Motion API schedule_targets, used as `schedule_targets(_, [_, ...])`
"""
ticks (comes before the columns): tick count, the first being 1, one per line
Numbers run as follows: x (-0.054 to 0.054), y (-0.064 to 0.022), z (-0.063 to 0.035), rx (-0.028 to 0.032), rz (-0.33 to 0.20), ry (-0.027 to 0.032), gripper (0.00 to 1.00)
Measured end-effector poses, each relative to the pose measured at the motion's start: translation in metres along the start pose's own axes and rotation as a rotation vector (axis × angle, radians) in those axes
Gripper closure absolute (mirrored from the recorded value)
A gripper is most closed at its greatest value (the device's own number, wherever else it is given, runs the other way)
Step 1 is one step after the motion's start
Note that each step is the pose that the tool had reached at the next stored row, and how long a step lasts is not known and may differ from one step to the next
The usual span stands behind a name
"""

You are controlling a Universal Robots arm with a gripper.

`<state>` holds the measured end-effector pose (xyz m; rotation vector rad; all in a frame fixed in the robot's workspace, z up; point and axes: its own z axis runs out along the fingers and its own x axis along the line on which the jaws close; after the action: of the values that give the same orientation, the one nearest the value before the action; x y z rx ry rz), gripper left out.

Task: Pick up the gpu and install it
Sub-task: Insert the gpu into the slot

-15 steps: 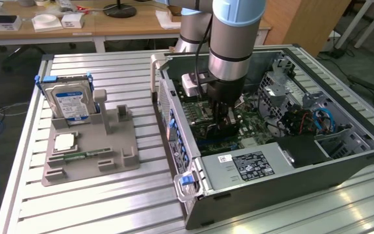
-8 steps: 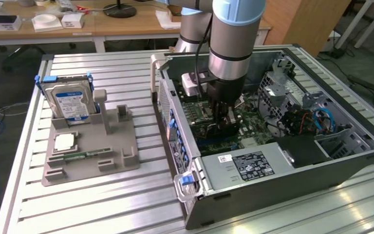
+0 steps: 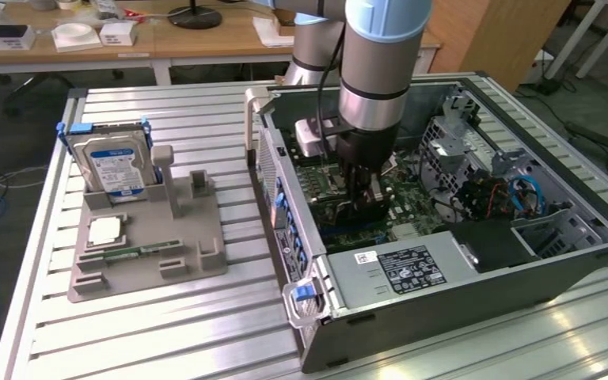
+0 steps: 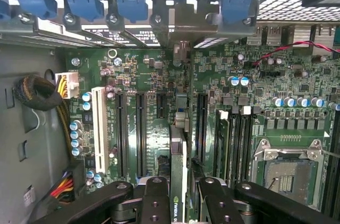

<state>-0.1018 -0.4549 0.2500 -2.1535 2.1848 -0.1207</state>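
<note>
In the wrist view the gpu (image 4: pixel 177 181) stands on edge between my two black fingers (image 4: pixel 155 203), a thin dark card with a green logo on its rim. My gripper (image 4: pixel 183 205) is shut on it. The card runs over the green motherboard (image 4: pixel 133 75) between two black expansion slots (image 4: pixel 141 134), and its metal end (image 4: pixel 181 50) reaches the case's rear wall under the blue latches. Whether it sits in a slot I cannot tell. In the exterior view my gripper (image 3: pixel 362 202) is low inside the open computer case (image 3: pixel 494 261), just above the board.
At the exterior view's left a grey holder (image 3: pixel 193 265) carries a silver hard drive (image 3: pixel 114 166) with a blue label, a small green memory stick (image 3: pixel 135 252) and a square chip (image 3: pixel 105 231). Inside the case are the power supply (image 3: pixel 410 269), drive cage (image 3: pixel 462 134), CPU socket (image 4: pixel 287 173) and cable bundle (image 4: pixel 40 94).
</note>
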Motion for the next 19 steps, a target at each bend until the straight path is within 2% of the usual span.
schedule_targets(14, [0.0000, 0.0006, 0.0032, 0.0000, 0.000, 0.0001, 0.74])
schedule_targets(19, [0.0001, 0.0022, 0.0072, -0.0001, 0.000, 0.0002, 0.74])
